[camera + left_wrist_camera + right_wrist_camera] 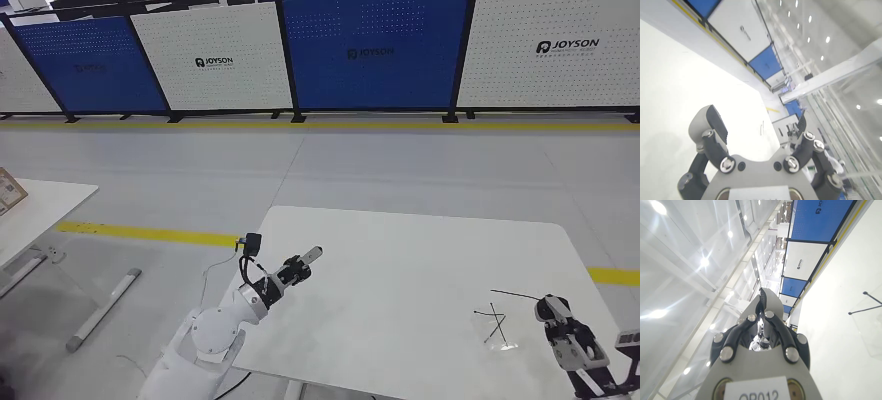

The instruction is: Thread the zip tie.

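Lying crossed and partly on a clear plastic bag [870, 336], the thin black zip ties [496, 317] sit toward the right side of the white table [400, 300], and neither arm touches them. The right gripper [553, 306] is just beside them near the table's right edge, its fingers pressed together on another thin black zip tie (the dark pads meet at the tips). The left gripper [312, 254] hangs over the table's left edge, well apart from the ties, with its fingers spread wide and holding nothing. Blue and white panels [370, 50] stand beyond a yellow floor line [150, 234].
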